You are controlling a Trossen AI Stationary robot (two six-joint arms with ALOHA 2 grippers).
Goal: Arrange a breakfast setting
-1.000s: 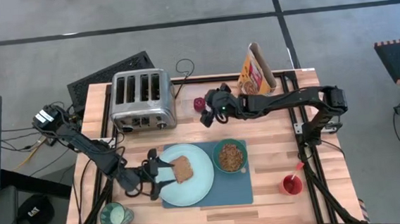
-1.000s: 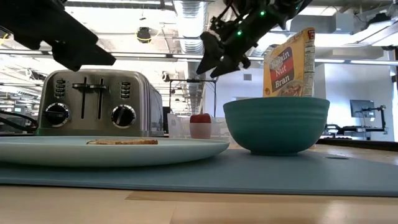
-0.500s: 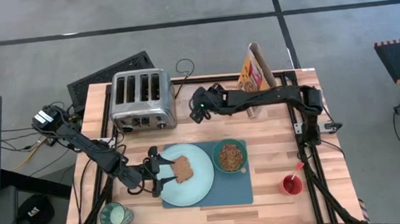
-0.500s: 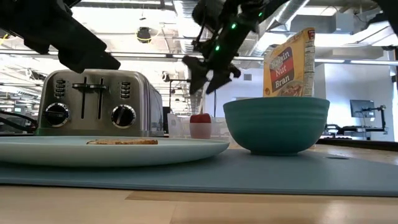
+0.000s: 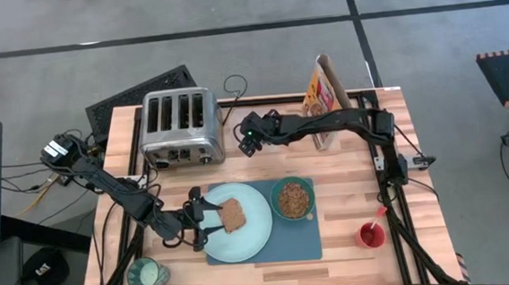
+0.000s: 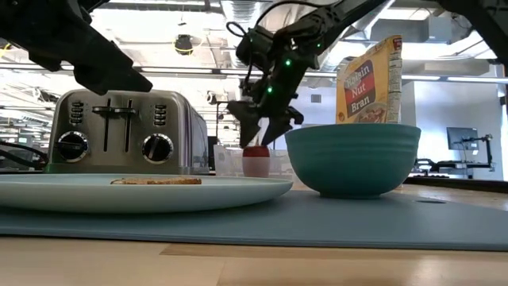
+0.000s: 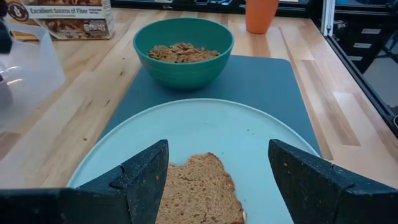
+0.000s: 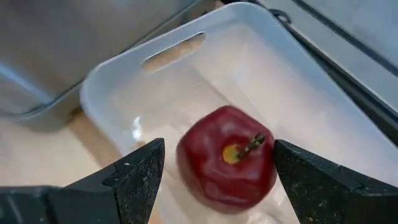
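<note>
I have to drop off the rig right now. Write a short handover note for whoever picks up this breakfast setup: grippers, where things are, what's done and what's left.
Right gripper: open, poised right above the red apple, which sits in a clear plastic tray beside the toaster; not gripped yet.
Left gripper: open, at the plate's edge, fingers either side of the toast, not holding it.
Done: blue mat is down, with plate and toast on it and the green bowl filled with cereal.
Left: grasp the apple and bring it to the setting. The spoon is not clearly visible. A red cup stands off the mat.
</note>
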